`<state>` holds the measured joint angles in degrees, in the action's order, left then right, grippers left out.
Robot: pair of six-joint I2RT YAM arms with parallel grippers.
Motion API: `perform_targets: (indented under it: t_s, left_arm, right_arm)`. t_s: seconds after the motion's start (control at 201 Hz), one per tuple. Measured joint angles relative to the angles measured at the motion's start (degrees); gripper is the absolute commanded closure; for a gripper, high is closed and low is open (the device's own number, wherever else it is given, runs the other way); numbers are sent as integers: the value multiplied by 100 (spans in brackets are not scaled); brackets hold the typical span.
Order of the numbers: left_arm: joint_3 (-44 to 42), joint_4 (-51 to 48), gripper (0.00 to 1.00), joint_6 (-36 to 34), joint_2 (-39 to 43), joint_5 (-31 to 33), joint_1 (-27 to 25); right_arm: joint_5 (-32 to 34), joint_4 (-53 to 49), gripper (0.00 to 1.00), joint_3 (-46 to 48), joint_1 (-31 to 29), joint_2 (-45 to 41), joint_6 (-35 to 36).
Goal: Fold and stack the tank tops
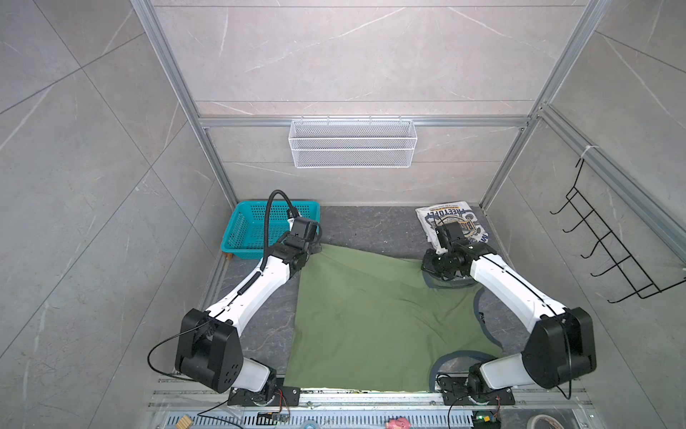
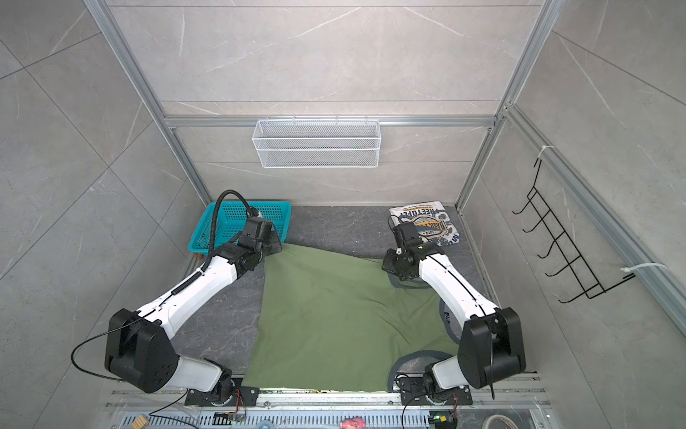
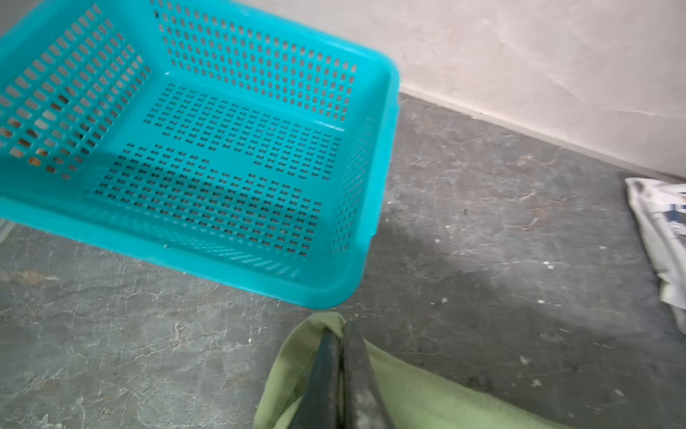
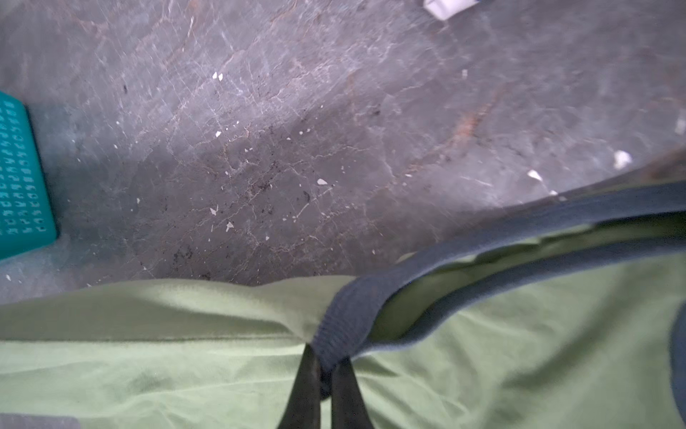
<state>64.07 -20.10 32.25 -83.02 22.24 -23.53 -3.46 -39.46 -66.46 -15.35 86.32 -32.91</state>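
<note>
Olive green tank top (image 1: 371, 319) spread mid-frame on dark surface (image 1: 371, 226), left hand (image 3: 340, 334) pinching its upper-left corner, right hand (image 4: 326, 367) pinching its dark trim; folded white tank top (image 1: 445, 215) upper right, upside-down lettering partly arm-hidden, not reliably legible.

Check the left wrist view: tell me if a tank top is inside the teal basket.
No: the teal basket shows only its bare perforated floor; the green tank top lies outside it.

Robot lab cell — aluminium frame (image 1: 241, 122), tiled panels (image 1: 352, 55).
</note>
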Motion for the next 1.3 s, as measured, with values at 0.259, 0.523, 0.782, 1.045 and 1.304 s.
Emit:
perform_targets:
  t_s: [0.259, 0.523, 0.782, 1.045, 1.304]
  left_arm:
    - [-479, -24, 100, 120, -142, -162, 254]
    - [-118, -2, 100, 105, -369, -136, 326]
    - [140, -50, 100, 7, -640, -133, 407]
    - [479, -184, 100, -144, -1082, -275, 409]
    - [177, -164, 100, -138, -828, -339, 407]
  right_arm:
    - [-15, 17, 100, -813, 39, 1040, 396]
    - [114, -72, 100, -2479, 192, 2341, 761]
    - [85, -243, 99, -2992, 205, 3001, 1010]
    - [85, -328, 99, -3032, 214, 3145, 1054]
    - [-90, -122, 97, -2238, 216, 2645, 1045]
